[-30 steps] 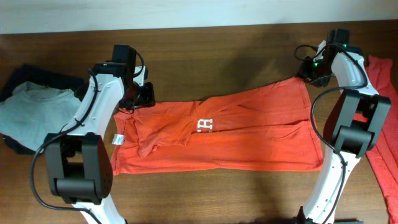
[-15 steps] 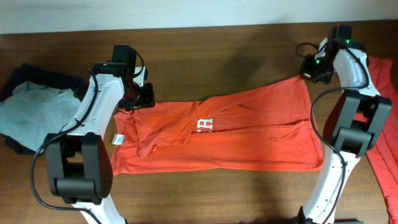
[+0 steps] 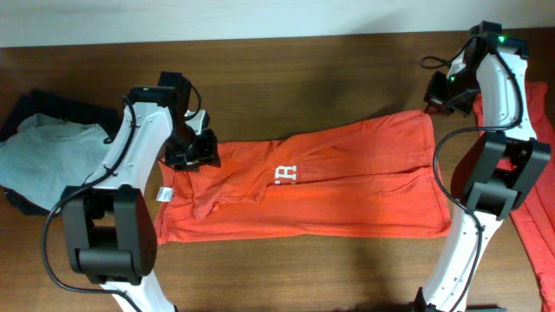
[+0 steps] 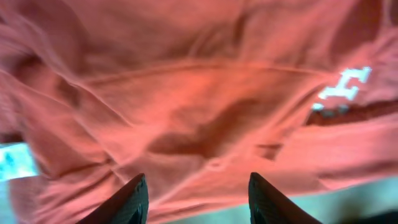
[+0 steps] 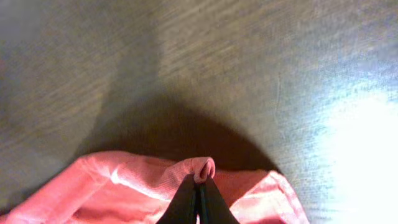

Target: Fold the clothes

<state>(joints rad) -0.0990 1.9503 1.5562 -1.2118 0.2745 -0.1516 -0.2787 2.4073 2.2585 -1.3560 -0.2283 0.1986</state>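
The clothes, an orange-red T-shirt, lie spread across the table with white lettering near the middle and a small white tag at the left end. My left gripper hovers open over the shirt's far left part. In the left wrist view its fingers stand apart above wrinkled red fabric, with the lettering at the right. My right gripper is at the shirt's far right corner. In the right wrist view, that gripper is shut on a small pinched fold of the hem.
A pale grey tee lies on dark navy garments at the left edge. Another red cloth hangs at the right edge behind the right arm. Bare wooden table runs along the back.
The right gripper shut on the far right hem corner and lifted it a little. The left gripper shifted a little toward the table's front over the shirt, its fingers spreading slightly.
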